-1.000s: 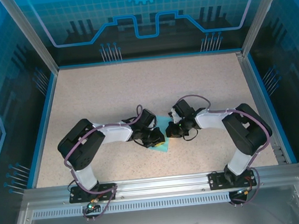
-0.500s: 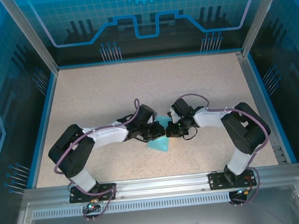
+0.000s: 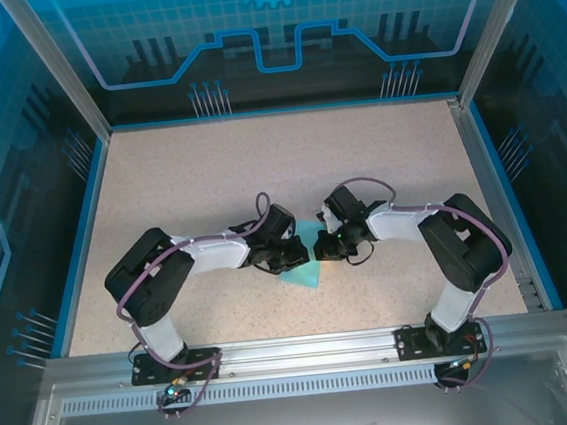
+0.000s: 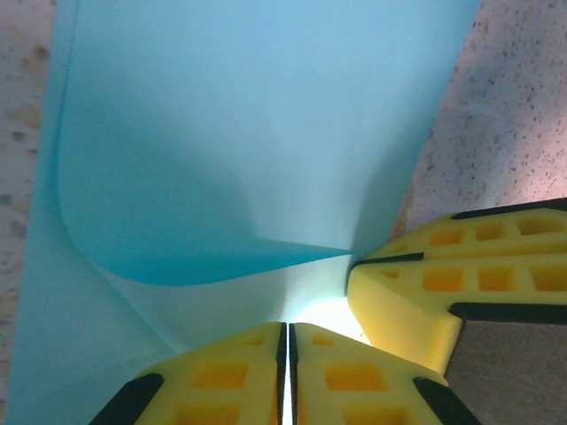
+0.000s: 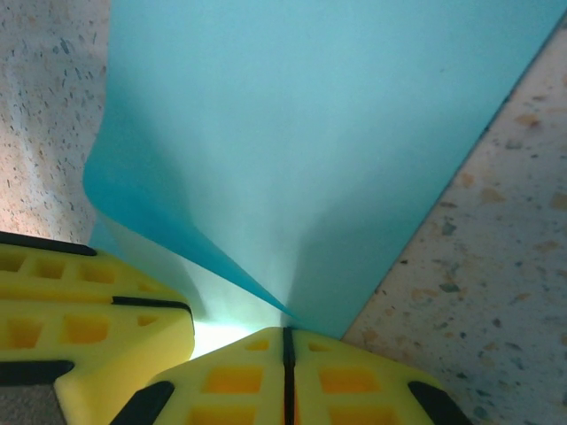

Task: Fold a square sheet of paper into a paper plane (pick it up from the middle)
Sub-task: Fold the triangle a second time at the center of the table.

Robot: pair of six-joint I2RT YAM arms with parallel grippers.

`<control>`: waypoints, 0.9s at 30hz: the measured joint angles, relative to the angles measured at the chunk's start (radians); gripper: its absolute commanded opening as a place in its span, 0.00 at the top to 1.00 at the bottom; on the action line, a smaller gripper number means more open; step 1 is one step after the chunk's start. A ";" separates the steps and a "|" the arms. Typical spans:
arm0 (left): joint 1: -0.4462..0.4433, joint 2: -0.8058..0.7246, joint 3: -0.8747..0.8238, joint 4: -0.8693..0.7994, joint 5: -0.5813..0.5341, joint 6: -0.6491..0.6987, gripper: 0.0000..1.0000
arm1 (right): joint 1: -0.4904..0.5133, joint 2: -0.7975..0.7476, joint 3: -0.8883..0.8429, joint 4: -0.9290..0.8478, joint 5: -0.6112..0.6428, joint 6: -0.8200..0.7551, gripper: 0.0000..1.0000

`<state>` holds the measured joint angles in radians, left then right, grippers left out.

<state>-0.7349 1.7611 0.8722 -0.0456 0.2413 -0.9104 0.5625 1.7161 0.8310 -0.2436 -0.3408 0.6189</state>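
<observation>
The square sheet of paper [image 3: 307, 263] is light blue and lies partly folded at the table's middle, between both grippers. In the left wrist view a curled flap of the paper [image 4: 248, 133] arches over a paler lower layer. My left gripper [image 4: 289, 326] is almost shut, with that lower layer running in at its tips. My right gripper [image 5: 286, 329] is shut on the flap's edge, where the paper [image 5: 310, 133] narrows to a pinch. The two grippers almost touch: the right one's fingers [image 4: 443, 283] sit just right of my left tips. From above, left gripper [image 3: 292, 256] faces right gripper [image 3: 319, 249].
The speckled beige table [image 3: 210, 179] is walled by a blue rim and glass panels. Both arms reach inward from their bases at the near edge, elbows out to the sides.
The left arm stretched toward the paper's far side, then drew back a little. The right gripper stayed in place on the paper.
</observation>
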 measured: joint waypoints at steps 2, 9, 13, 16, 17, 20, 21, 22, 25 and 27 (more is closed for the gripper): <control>0.000 0.000 -0.004 0.003 -0.003 -0.004 0.88 | 0.000 0.001 0.000 0.000 0.000 0.000 0.91; 0.005 0.006 -0.024 0.027 -0.005 -0.020 0.90 | 0.000 -0.005 0.003 -0.005 -0.001 -0.018 0.91; 0.006 0.006 -0.038 0.057 0.003 -0.038 0.90 | 0.002 -0.029 0.002 -0.012 0.005 -0.027 0.90; 0.006 0.009 -0.047 0.082 0.011 -0.053 0.90 | 0.010 -0.084 0.002 -0.011 0.004 -0.029 0.90; 0.006 0.011 -0.049 0.091 0.014 -0.057 0.90 | 0.018 -0.108 0.002 -0.010 0.005 -0.028 0.90; 0.006 0.015 -0.053 0.111 0.020 -0.060 0.91 | 0.041 -0.162 -0.001 0.000 0.004 -0.012 0.90; 0.006 0.016 -0.054 0.115 0.022 -0.060 0.91 | 0.048 -0.174 -0.006 0.010 0.005 -0.005 0.90; 0.006 0.017 -0.056 0.122 0.024 -0.060 0.91 | 0.055 -0.183 -0.015 0.020 0.005 0.005 0.90; 0.006 0.018 -0.061 0.134 0.025 -0.060 0.91 | 0.063 -0.187 -0.053 0.038 0.013 0.029 0.90; 0.006 0.018 -0.064 0.140 0.025 -0.060 0.91 | 0.063 -0.186 -0.075 0.037 0.023 0.043 0.91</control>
<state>-0.7284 1.7786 0.8085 0.0940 0.2665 -0.9707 0.6250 1.5299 0.7559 -0.2062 -0.3180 0.6624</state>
